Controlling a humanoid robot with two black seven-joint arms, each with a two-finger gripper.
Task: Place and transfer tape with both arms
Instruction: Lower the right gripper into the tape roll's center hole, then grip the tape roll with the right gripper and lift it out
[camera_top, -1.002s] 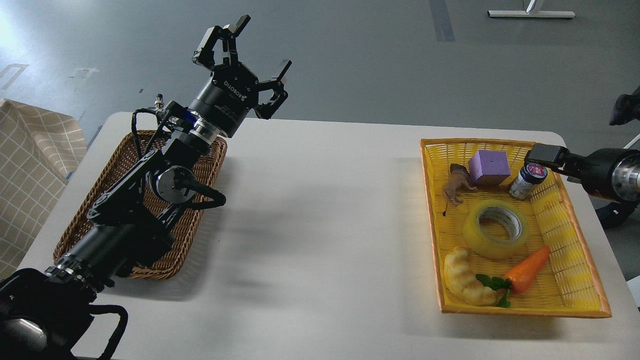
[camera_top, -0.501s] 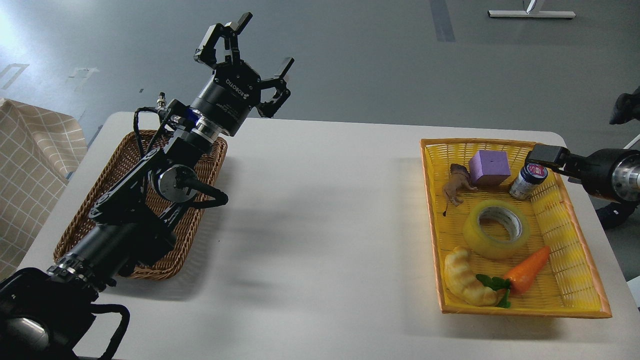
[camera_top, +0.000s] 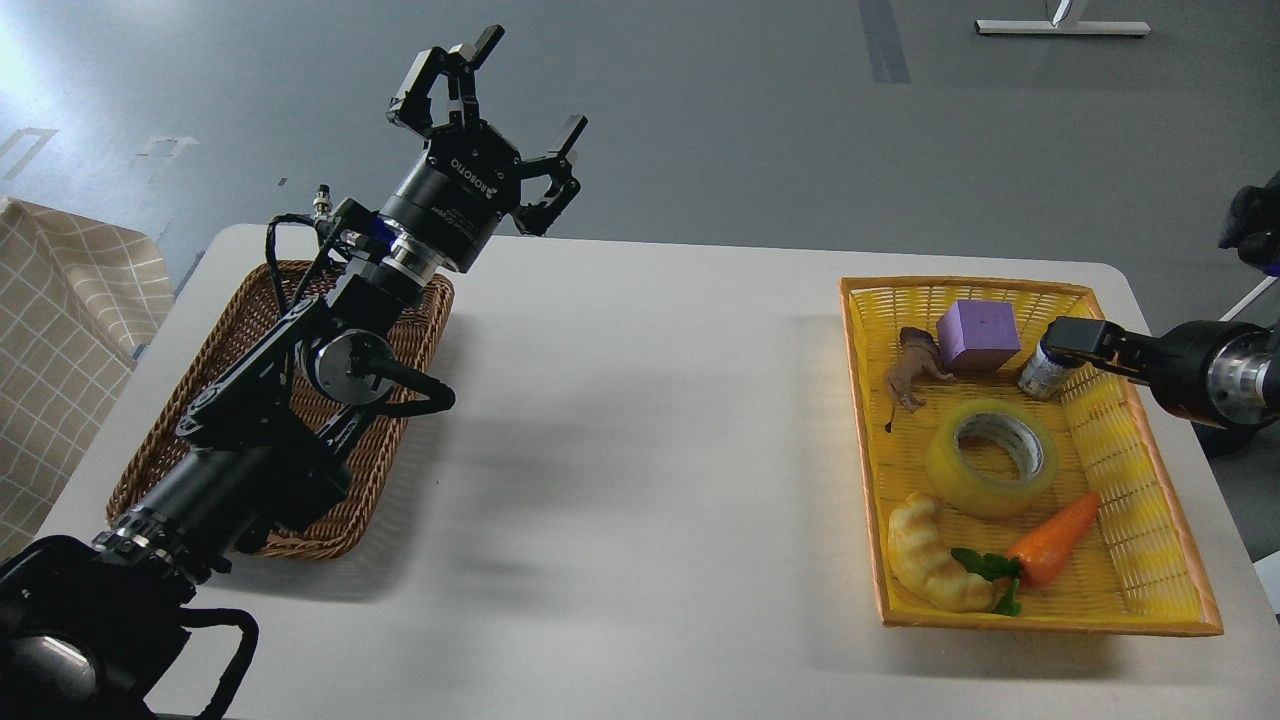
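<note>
The tape (camera_top: 992, 458), a wide translucent yellow roll with a white-grey core, lies flat in the middle of the yellow basket (camera_top: 1050, 622) on the right of the table. My right gripper (camera_top: 1066, 337) comes in from the right edge and hangs over the basket's back right part, above a small jar (camera_top: 1040, 376) and behind the tape. It is seen dark and from the side, so its fingers cannot be told apart. My left gripper (camera_top: 505, 95) is raised above the table's back left edge, its fingers spread and empty.
A brown wicker basket (camera_top: 385, 470) sits at the table's left under my left arm. The yellow basket also holds a purple block (camera_top: 978, 335), a brown toy animal (camera_top: 912, 372), a croissant toy (camera_top: 932, 555) and a toy carrot (camera_top: 1055, 540).
My right gripper has moved down and a little left, and now covers the top of the small jar. My left arm has hardly moved.
</note>
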